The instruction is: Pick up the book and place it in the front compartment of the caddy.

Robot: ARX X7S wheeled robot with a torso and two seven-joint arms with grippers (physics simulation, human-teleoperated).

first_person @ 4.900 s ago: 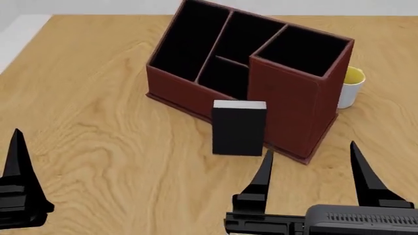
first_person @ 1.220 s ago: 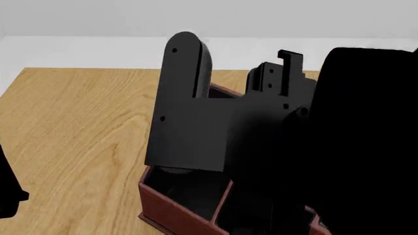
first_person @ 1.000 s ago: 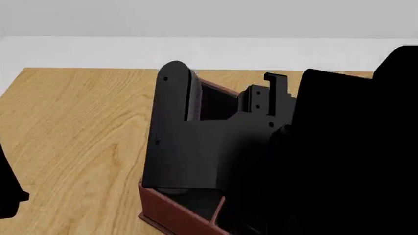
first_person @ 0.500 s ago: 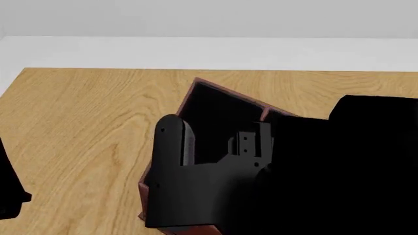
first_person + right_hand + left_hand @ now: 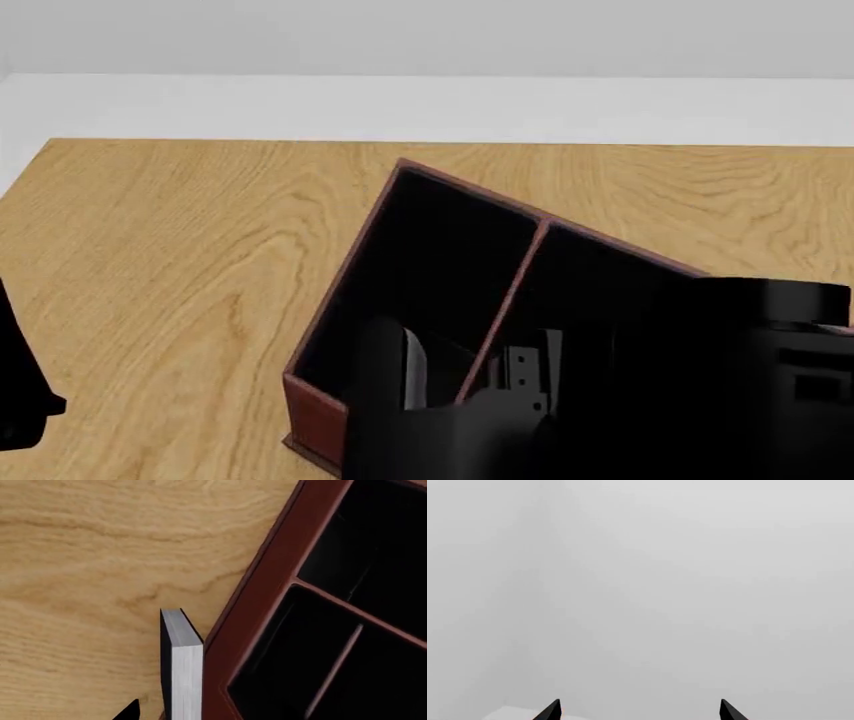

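Matte black right arm [image 5: 641, 400] — blocky links, small screws — pointed black fingertips [image 5: 550, 711].

Illumination is even and bright, with no glare. Renders are sharp throughout. Caddy [image 5: 441, 250] interior renders uniformly black.

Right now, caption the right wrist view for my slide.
Book standing on the wooden table, outside the caddy wall.

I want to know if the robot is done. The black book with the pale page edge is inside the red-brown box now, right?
Not yet. The right wrist view shows the book outside the caddy, upright beside its outer wall, above the wooden table. The page edge is pale, as you said.
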